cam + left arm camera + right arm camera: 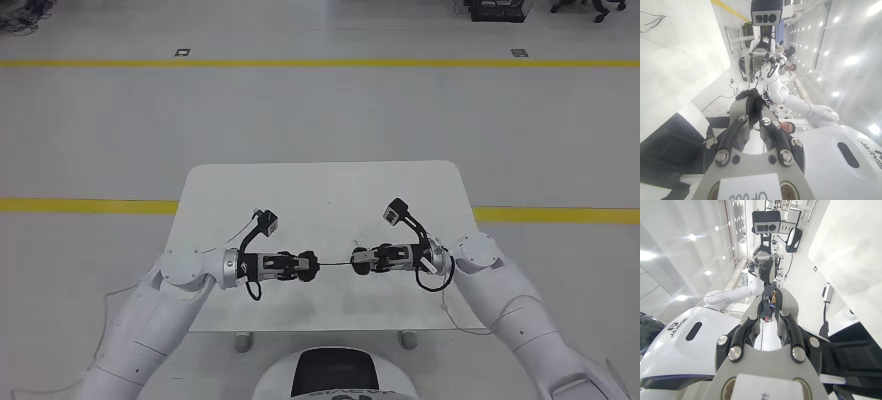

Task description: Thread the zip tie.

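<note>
A thin black zip tie (335,263) runs level between my two grippers, above the front part of the white table (320,190). My left gripper (312,264) is shut on its left end, which appears as a dark lump (750,95) pinched between the fingertips of the left gripper (753,98). My right gripper (356,262) faces it from the right. In the right wrist view the pads of the right gripper (770,294) stand apart, and a thin dark strap (762,334) runs between them close to one pad.
Both arms hover over the table's front half, wrists pointing at each other. A yellow floor line (90,206) passes behind the table. The table's rounded edge (815,262) lies to one side of the right gripper.
</note>
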